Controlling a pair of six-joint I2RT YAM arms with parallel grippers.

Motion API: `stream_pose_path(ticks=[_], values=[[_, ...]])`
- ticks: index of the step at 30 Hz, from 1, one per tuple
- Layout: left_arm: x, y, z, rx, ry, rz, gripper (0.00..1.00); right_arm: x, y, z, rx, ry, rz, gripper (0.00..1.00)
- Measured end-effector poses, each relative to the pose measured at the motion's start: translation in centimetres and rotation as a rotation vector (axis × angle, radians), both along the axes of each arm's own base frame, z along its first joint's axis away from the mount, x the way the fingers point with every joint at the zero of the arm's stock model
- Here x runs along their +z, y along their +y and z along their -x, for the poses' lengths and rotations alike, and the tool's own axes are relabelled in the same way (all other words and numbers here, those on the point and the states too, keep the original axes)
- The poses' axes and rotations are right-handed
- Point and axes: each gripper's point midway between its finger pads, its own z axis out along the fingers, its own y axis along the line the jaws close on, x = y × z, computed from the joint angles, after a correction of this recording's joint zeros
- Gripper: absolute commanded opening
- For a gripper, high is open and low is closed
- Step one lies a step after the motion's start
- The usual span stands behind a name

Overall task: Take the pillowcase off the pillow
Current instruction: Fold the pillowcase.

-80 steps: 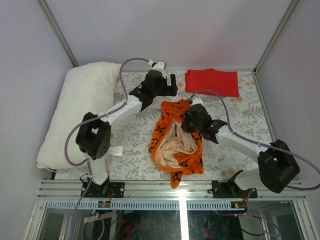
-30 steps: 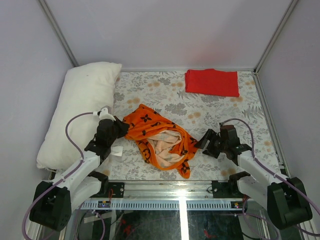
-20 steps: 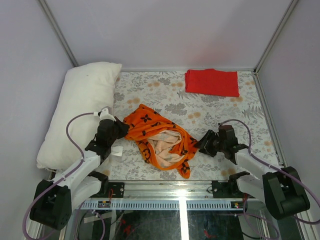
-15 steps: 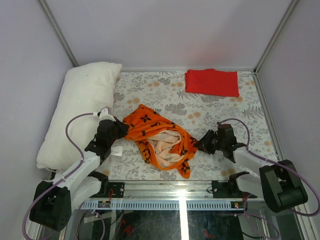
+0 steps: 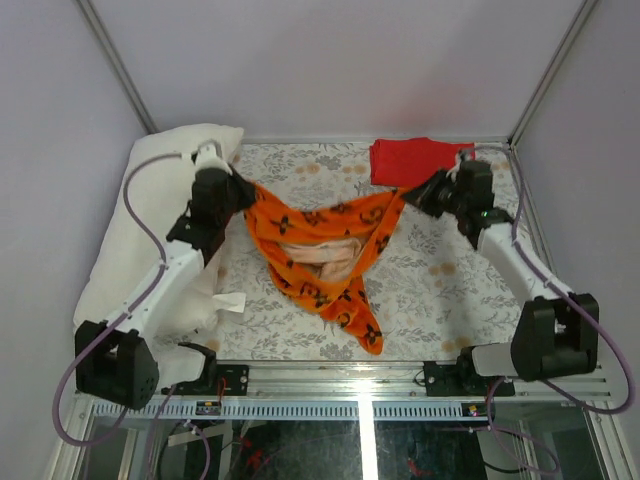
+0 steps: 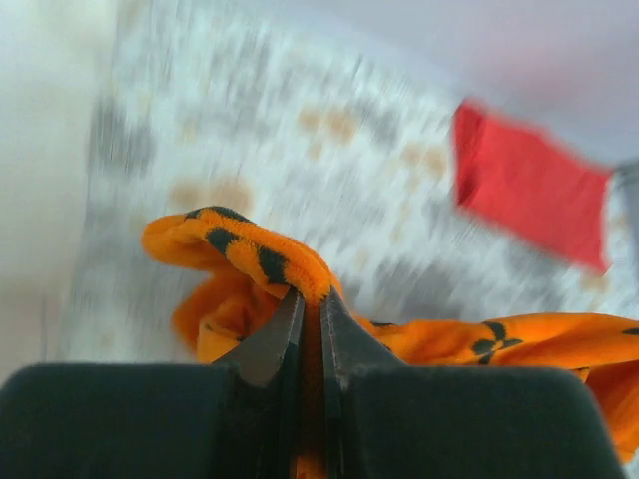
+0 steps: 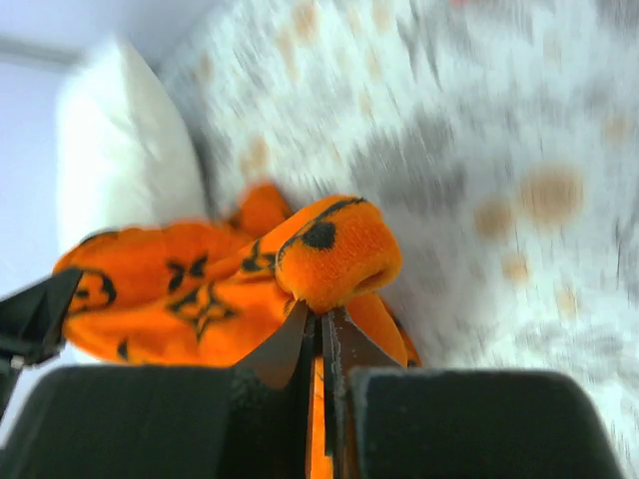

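Near the bases, a small white tag (image 5: pixel 229 302) lies on the floral table covering (image 5: pixel 450 285), its print too small to read. Beside it the pillowcase (image 5: pixel 322 255) sags, stretched between both arms, off the pillow (image 5: pixel 140 215) that lies along the left edge. The wrist views show the grips close up: left gripper (image 6: pixel 308 311) and right gripper (image 7: pixel 318 324) each pinched tight on an orange fold. Only the overhead view shows its pale lining. Farthest back lies a red cloth (image 5: pixel 405 160).

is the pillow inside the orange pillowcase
No, the white pillow lies bare on the left, while the pillowcase hangs stretched between the left gripper and right gripper.
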Motion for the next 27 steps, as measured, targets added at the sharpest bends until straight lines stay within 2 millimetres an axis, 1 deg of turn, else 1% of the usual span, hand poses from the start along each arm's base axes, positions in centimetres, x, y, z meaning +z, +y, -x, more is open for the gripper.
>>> stream_pose_path(ticks=[1,2,3,5,6,7,8,9,10,12,14,15,16,21,22,23,24,26,27], values=[[3.4,0.0,-2.0,0.007,-0.048,0.001,0.00,2.4,-0.9,-2.5,-0.026,-0.044,-0.008,0.00],[6.0,0.1,-3.2,0.014,-0.096,0.005,0.00,4.8,-1.9,-4.6,-0.047,-0.083,-0.017,0.00],[9.8,0.5,-4.3,0.027,-0.159,0.013,0.00,7.6,-3.1,-6.8,-0.069,-0.130,-0.026,0.00],[15.8,1.1,-4.6,0.041,-0.270,0.032,0.00,12.8,-4.8,-9.6,-0.105,-0.223,-0.029,0.00],[19.0,1.4,-4.3,0.045,-0.334,0.040,0.00,15.9,-5.6,-10.5,-0.121,-0.283,-0.028,0.00],[21.8,1.7,-3.7,0.047,-0.391,0.048,0.00,18.5,-6.0,-10.8,-0.128,-0.334,-0.028,0.00],[25.4,2.0,-2.7,0.046,-0.465,0.054,0.00,21.7,-6.3,-10.6,-0.131,-0.401,-0.028,0.00],[28.3,2.2,-1.5,0.039,-0.527,0.057,0.00,24.7,-6.2,-10.1,-0.125,-0.466,-0.027,0.00],[30.6,2.2,-0.4,0.027,-0.578,0.055,0.00,27.7,-6.1,-9.1,-0.116,-0.532,-0.025,0.00],[35.6,2.3,2.7,-0.017,-0.690,0.043,0.00,32.8,-5.9,-6.4,-0.093,-0.643,-0.014,0.00],[39.0,2.4,5.9,-0.056,-0.785,0.024,0.00,36.8,-5.9,-3.0,-0.080,-0.740,0.006,0.00],[40.2,2.4,7.6,-0.075,-0.826,0.015,0.00,38.1,-6.0,-1.4,-0.078,-0.779,0.016,0.00],[41.1,2.6,9.4,-0.090,-0.857,0.008,0.00,39.5,-6.0,0.7,-0.077,-0.822,0.028,0.00],[43.6,3.4,16.5,-0.123,-0.948,0.009,0.00,45.4,-6.7,11.8,-0.112,-1.017,0.092,0.00],[44.4,3.6,17.6,-0.125,-0.965,0.011,0.00,46.6,-6.8,13.5,-0.119,-1.056,0.100,0.00],[45.5,3.8,18.9,-0.128,-0.982,0.014,0.00,48.4,-6.8,16.2,-0.124,-1.114,0.109,0.00],[47.0,4.0,20.3,-0.131,-1.010,0.018,0.00,49.7,-6.9,18.1,-0.129,-1.161,0.114,0.00],[49.6,4.3,22.7,-0.140,-1.068,0.025,0.00,52.8,-6.9,22.5,-0.139,-1.278,0.122,0.00],[50.5,4.4,23.7,-0.144,-1.093,0.027,0.00,54.0,-6.9,24.4,-0.143,-1.329,0.123,0.00]])
